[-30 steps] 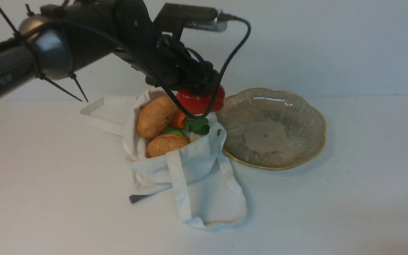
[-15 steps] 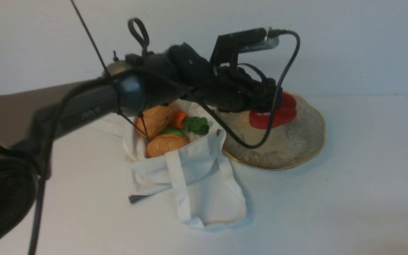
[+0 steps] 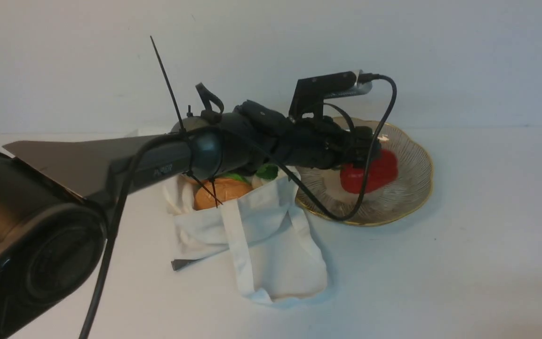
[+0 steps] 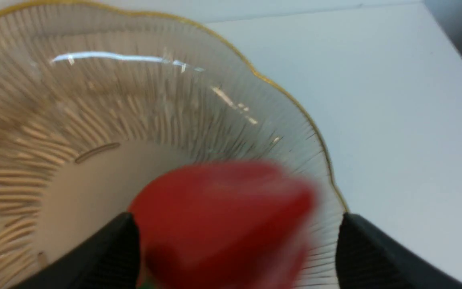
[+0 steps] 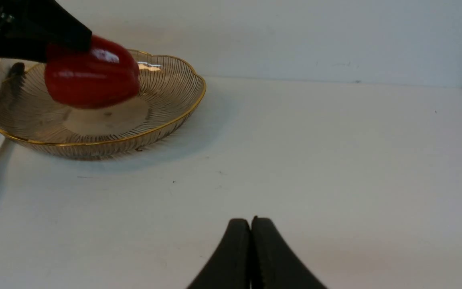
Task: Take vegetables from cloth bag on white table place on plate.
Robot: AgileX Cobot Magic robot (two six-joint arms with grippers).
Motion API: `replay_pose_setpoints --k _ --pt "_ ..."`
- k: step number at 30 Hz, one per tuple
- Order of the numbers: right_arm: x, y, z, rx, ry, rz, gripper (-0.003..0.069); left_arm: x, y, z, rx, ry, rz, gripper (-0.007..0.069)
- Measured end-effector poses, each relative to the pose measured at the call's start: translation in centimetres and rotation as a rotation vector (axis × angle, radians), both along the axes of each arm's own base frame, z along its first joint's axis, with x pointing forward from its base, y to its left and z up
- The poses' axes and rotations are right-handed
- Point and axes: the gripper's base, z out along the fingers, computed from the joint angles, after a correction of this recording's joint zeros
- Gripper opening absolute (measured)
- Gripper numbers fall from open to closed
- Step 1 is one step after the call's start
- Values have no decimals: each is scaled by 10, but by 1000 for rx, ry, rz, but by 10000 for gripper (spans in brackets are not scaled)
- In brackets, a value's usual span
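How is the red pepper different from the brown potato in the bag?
The red pepper is shiny and red; the potato is dull brown. The red pepper is over the plate, between the left tool's open fingers; the potato sits in the cloth bag. Both are rounded vegetables.

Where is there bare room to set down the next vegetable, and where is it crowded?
Bare: the plate's near ribs, between the red pepper and the gold rim; the white table right of the plate. Crowded: the plate's side toward the cloth bag, under the left arm.
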Motion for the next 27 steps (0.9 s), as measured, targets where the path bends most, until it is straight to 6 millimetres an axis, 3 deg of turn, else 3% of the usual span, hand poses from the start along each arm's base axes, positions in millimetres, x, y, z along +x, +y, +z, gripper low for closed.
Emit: replay_pose_setpoints --k 7,11,12,13,14,15,16,17,20,21,22,23,27 --pt "0 0 0 0 0 0 -15 -8 -3 18 -37 -41 -115 628" --pt "0 0 0 0 0 0 -15 -12 23 75 -73 -128 -163 512" --pt "0 0 0 0 0 0 -15 -11 25 75 -69 -127 -160 503" --pt "0 0 0 0 0 0 -15 -20 48 116 -70 -171 -192 391" --pt "0 0 0 0 0 0 -15 -24 52 126 -68 -191 -200 378" --pt "0 0 0 0 0 0 -15 -37 70 154 -55 -195 -233 268" --pt "0 0 0 0 0 0 -15 -38 75 158 -43 -192 -229 254" --pt "0 0 0 0 0 0 -15 -58 98 187 9 -190 -254 139" --pt "0 0 0 0 0 0 -15 -103 138 227 142 -130 -265 25" --pt "0 0 0 0 0 0 -15 -122 156 242 198 -114 -225 8" --pt "0 0 0 0 0 0 -15 -125 158 246 199 -117 -228 6" --pt "0 0 0 0 0 0 -15 -149 178 262 276 -109 -167 -2" --pt "0 0 0 0 0 0 -15 -227 224 305 425 -205 25 -5"
